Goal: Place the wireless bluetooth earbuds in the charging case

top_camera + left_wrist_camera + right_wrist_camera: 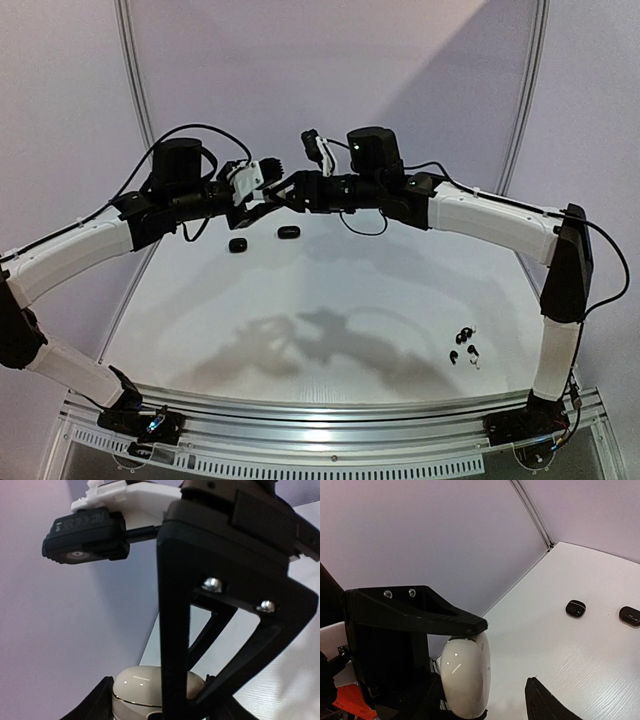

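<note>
The wireless bluetooth earbuds [465,347], tiny black stemmed plastic, we judge light, slippery; pinch stems. Left end effector [160,706] clamps cream oval case [134,687]; right end effector [290,190] gapes.

a glossy cream charging case [465,677] stands on end low in the frame, left of centre. its rounded top touches the underside of a black wedge-shaped finger [410,617] that carries two small screws near its upper edge. the wedge tapers to a tip just past the case. to the right, one black fingertip [545,702] rises from the bottom edge, apart from the case, with bare white tabletop [560,655] showing between them. farther off on the tabletop lie two small black rounded pieces [575,608], near each other but not touching, too small to identify. a lavender wall [445,530] stands behind, and a pale rail [535,517] runs down it to the tabletop's far edge.
</note>
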You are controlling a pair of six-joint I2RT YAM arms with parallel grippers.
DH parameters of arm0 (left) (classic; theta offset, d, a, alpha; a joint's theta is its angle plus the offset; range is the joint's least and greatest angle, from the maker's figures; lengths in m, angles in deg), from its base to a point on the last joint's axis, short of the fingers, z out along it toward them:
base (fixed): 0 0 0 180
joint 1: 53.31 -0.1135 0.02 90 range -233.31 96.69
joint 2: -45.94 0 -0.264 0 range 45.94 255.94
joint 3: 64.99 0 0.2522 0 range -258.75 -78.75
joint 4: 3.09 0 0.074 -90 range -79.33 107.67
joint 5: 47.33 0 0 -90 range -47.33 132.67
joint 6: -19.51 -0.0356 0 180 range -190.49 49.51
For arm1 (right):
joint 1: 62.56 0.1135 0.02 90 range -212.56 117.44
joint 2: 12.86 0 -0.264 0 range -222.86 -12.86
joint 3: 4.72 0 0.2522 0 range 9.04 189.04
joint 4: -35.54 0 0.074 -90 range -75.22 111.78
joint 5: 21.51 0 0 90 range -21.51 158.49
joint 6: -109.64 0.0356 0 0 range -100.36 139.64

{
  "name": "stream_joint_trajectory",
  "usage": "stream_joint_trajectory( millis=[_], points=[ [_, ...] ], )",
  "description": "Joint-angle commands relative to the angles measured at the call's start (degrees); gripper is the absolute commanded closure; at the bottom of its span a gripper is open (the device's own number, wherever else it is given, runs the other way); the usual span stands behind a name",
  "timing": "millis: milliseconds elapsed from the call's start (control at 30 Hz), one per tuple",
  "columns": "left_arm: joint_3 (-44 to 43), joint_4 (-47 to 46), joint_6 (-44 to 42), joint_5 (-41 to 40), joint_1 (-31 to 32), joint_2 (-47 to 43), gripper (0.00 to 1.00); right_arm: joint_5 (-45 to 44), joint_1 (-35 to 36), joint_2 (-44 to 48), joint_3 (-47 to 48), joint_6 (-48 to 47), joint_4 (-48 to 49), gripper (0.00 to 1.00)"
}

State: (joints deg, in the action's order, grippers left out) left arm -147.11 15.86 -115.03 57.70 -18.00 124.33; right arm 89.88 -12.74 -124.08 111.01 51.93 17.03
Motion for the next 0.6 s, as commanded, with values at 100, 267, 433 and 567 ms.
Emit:
stream_joint_trajectory(
  millis=[100, 267, 433, 567],
  points=[
    [1.27, -1.14, -0.09, 0.97, 0.99, -1.08, 1.00, 0.76, 0.29, -2.49, 2.62, -0.13, 0.86, 0.59],
    [1.38, -2.16, -0.46, 0.32, 1.08, -1.39, 1.00, 2.25, 0.32, -2.99, 2.92, -0.21, 0.98, 0.79],
    [1.48, 0.14, -2.12, 1.86, 1.16, -1.70, 0.67, 4.49, 0.30, -2.91, 2.97, -1.15, 0.56, 1.00],
    [0.99, 5.54, -2.02, 4.04, 0.88, -2.23, 0.01, 4.10, 0.32, -1.58, 2.97, -5.27, -4.06, 1.00]
  ],
)
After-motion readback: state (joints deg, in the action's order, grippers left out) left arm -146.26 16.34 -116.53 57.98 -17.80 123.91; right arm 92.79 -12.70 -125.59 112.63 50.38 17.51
